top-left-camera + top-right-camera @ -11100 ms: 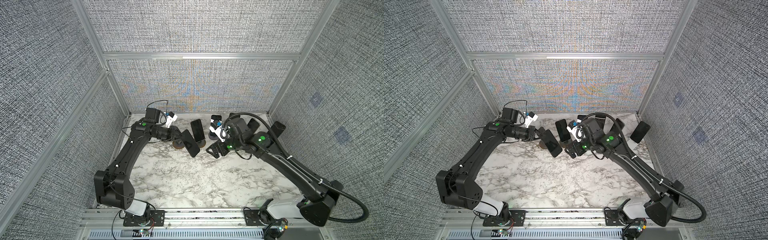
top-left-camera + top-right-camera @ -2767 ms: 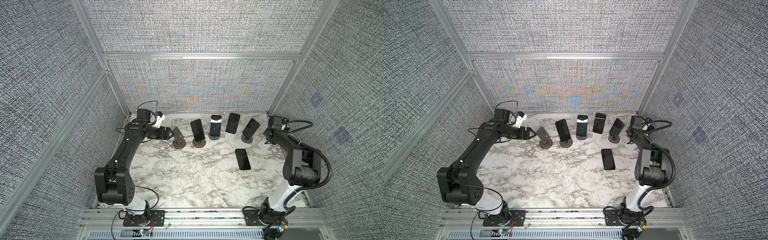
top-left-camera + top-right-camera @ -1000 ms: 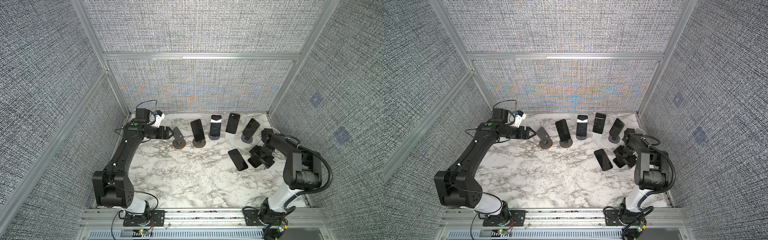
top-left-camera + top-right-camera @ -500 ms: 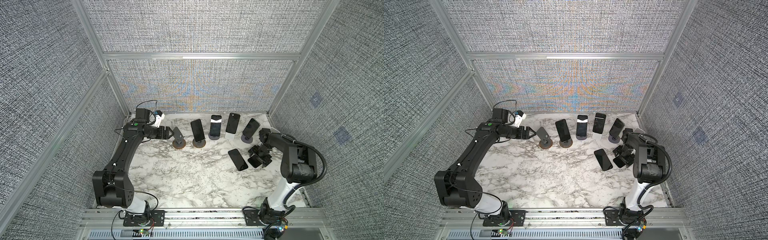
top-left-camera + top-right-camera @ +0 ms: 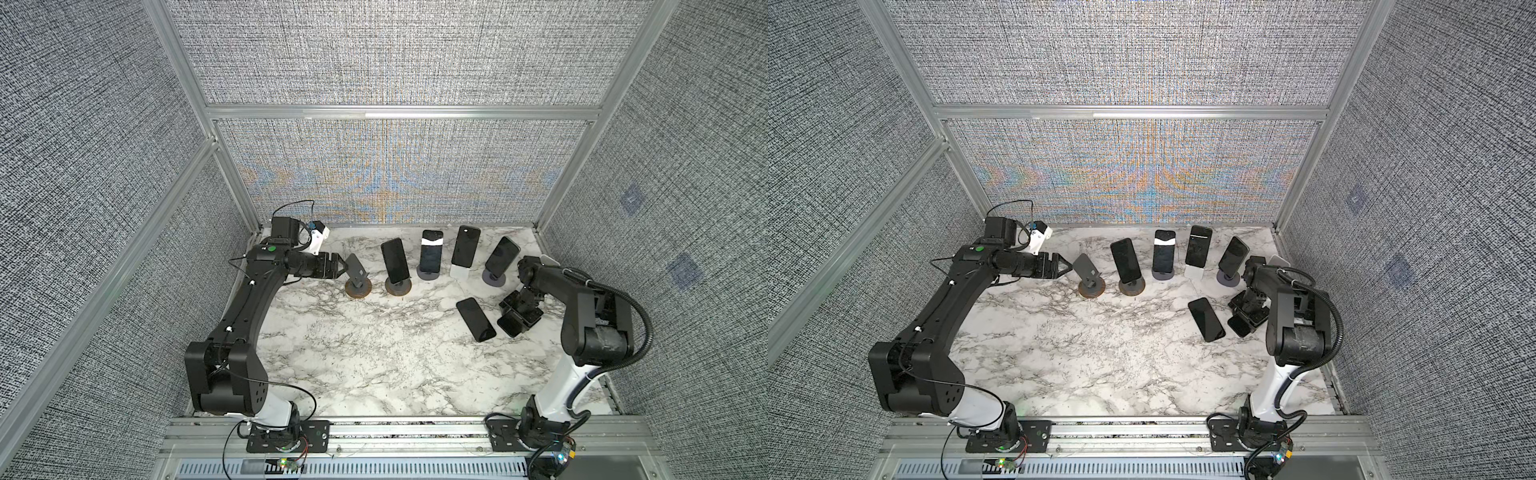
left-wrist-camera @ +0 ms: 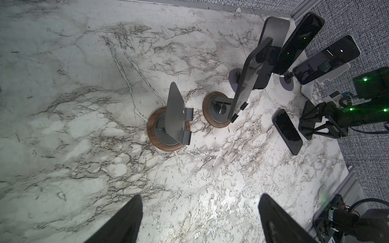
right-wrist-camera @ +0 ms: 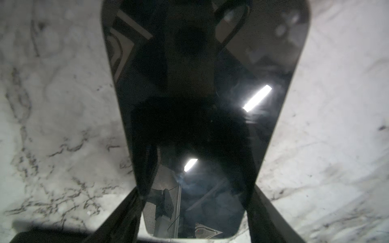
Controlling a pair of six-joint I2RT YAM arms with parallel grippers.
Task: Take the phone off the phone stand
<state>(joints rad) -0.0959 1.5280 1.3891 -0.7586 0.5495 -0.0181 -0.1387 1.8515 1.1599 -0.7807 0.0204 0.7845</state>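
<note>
A black phone [image 7: 200, 94] sits low over the marble at the right, tilted. My right gripper [image 7: 195, 188] is closing on it, and its fingers [image 7: 255, 202] lie against both long edges. Both top views show that gripper [image 5: 519, 309] pointing down over the phone [image 5: 513, 327]. Another phone [image 5: 476, 319] lies flat just to its left. My left gripper [image 5: 338, 268] hangs open and holds nothing, right beside an empty grey phone stand [image 5: 356, 272] on a wooden base. In the left wrist view, that stand [image 6: 174, 117] is ahead of the open gripper [image 6: 200, 196].
Several phones stand on stands along the back: one on a wooden base [image 5: 395, 259], then others [image 5: 431, 251] [image 5: 465, 246] [image 5: 502, 255]. A white empty stand [image 5: 547, 261] is in the back right corner. Fabric walls close in three sides.
My right gripper's fingers have narrowed onto the phone, which stays in about the same spot. The right arm's elbow has shifted. The left arm has moved, and its gripper has opened.
</note>
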